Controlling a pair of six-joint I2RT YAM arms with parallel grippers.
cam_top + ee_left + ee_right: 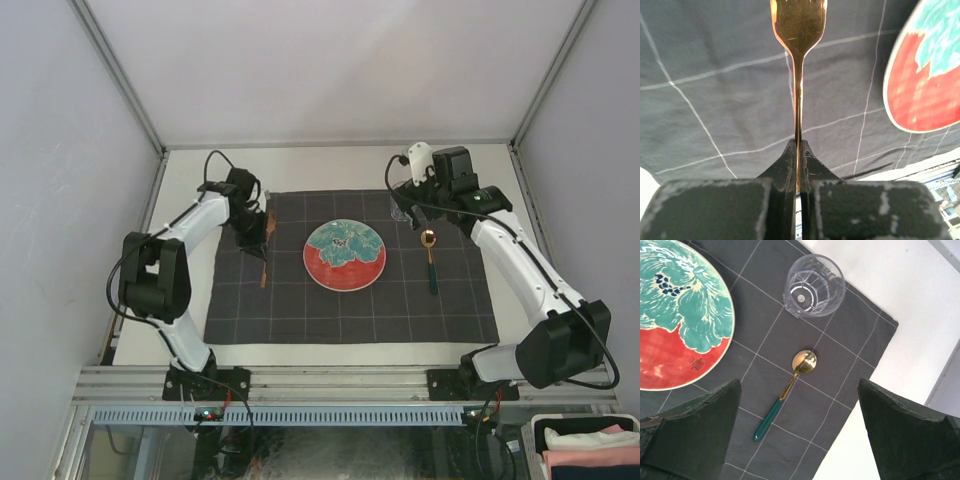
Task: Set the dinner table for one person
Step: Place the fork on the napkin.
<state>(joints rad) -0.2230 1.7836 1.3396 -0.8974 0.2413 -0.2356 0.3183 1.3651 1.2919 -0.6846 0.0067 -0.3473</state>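
A gold fork (799, 30) is pinched at its thin neck by my left gripper (799, 150), which is shut on it; the tines point away over the dark checked cloth (715, 115). From above, the left gripper (256, 228) and the fork (264, 268) are left of the red and teal plate (344, 256). My right gripper (799, 385) hangs open high over a gold spoon (790, 385) with a green handle. A clear glass (814, 286) stands upright beyond the spoon, near the cloth's corner. The off-white dinner table (300, 165) lies under the cloth.
Grey metal rails (300, 380) edge the table at the front. A bin of folded cloths (590, 445) sits off the table at the bottom right. The plate's rim (890, 100) is close on the right of the held fork. Grey walls enclose the table.
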